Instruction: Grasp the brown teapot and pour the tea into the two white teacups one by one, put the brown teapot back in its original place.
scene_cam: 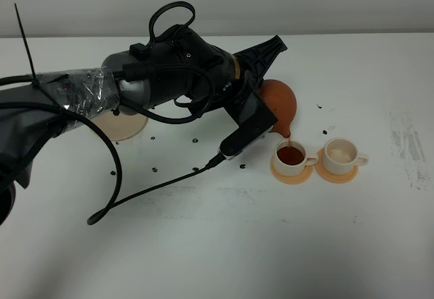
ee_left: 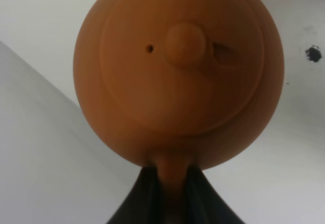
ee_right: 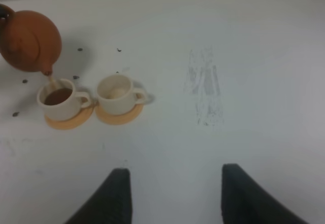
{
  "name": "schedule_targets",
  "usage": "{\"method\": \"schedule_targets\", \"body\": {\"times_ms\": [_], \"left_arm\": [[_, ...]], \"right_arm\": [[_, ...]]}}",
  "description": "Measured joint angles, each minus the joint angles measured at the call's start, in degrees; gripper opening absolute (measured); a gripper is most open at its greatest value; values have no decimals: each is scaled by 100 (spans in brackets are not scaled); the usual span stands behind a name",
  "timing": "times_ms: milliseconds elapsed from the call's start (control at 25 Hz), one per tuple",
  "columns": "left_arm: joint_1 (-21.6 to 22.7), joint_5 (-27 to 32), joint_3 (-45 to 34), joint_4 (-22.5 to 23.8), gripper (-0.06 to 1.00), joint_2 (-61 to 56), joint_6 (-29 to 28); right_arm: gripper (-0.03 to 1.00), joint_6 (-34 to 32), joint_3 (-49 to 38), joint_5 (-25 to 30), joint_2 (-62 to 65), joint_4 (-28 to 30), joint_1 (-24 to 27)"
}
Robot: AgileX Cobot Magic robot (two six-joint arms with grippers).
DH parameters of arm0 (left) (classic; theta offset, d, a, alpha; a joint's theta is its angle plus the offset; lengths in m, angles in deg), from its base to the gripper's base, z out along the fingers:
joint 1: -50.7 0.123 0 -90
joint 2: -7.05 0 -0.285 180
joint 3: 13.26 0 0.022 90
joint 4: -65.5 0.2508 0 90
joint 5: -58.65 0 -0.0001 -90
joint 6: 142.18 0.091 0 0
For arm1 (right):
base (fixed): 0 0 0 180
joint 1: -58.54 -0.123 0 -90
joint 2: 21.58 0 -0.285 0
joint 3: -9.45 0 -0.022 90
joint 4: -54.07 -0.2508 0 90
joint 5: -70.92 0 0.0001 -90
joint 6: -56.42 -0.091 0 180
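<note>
The brown teapot point(scene_cam: 281, 101) hangs tilted over the table, spout down. My left gripper point(ee_left: 172, 196) is shut on its loop handle point(ee_left: 172, 176), and the knobbed lid point(ee_left: 184, 43) faces the left wrist camera. A thin stream of tea point(scene_cam: 289, 140) runs from the spout into the left white teacup point(scene_cam: 291, 156), which holds dark tea. The right white teacup point(scene_cam: 339, 153) beside it looks empty. Each cup stands on a small orange saucer point(scene_cam: 293, 175). The beige saucer point(scene_cam: 127, 126) lies at the left, partly hidden under my left arm. My right gripper point(ee_right: 175, 193) is open above bare table, apart from the cups point(ee_right: 118, 93).
Small dark specks point(scene_cam: 196, 139) dot the white table around the cups and under the arm. A black cable point(scene_cam: 156, 187) trails from the left arm across the table. A faint grey smear point(scene_cam: 407, 143) marks the table at the right.
</note>
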Motion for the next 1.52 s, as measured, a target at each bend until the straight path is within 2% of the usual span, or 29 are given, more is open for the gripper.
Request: {"method": "schedule_targets", "body": {"times_ms": [920, 1320, 1520], "left_arm": [[-67, -29, 0, -35, 13, 57, 128], [-50, 175, -5, -270, 13, 45, -680], [44, 417, -5, -522, 13, -89, -734]], "right_arm": [[43, 0, 0, 0, 0, 0, 0], [43, 0, 0, 0, 0, 0, 0], [43, 0, 0, 0, 0, 0, 0]]}}
